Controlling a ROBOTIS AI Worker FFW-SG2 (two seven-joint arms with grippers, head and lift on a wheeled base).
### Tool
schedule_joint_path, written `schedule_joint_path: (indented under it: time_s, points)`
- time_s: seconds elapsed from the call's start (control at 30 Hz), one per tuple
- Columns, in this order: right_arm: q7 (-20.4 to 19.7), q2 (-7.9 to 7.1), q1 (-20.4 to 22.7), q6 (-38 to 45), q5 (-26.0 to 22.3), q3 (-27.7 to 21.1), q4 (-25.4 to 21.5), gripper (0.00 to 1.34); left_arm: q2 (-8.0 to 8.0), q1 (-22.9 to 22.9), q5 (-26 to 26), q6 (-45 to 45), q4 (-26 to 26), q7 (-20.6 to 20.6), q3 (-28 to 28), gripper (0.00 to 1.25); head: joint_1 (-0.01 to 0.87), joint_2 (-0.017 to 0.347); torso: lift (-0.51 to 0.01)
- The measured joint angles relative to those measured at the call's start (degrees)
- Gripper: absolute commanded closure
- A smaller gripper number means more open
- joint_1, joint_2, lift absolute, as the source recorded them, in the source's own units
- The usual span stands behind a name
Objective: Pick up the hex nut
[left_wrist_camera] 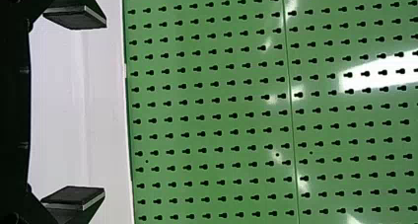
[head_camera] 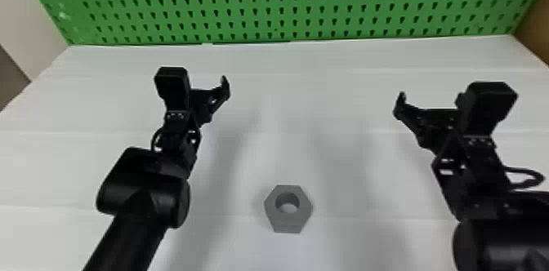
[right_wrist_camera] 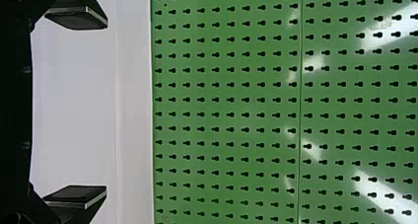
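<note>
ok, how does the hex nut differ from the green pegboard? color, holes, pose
Color: the hex nut is grey, the pegboard green.
Holes: the hex nut has one round hole in its middle, the pegboard rows of small keyhole-shaped ones.
Pose: the hex nut lies flat on the white table, the pegboard stands upright at the far edge.
Shared: both have holes.

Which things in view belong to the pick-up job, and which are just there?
Job:
- grey hexagonal nut, flat on the table
- black two-fingered left pincer, open
- black two-fingered right pincer, open; either may do the picking

Just there:
- white flat table, only as support
- green perforated panel along the table's far edge
</note>
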Motion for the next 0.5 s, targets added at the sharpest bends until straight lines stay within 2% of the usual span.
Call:
schedule_joint_path:
  time_s: [0.5]
  points:
    - [0.00,-0.09,-0.42,0.17,0.18,0.38,0.00,0.12,0.00,-0.08,-0.36,0.00,0.00,-0.09,0.73,0.09,0.785,0.143,-0.092]
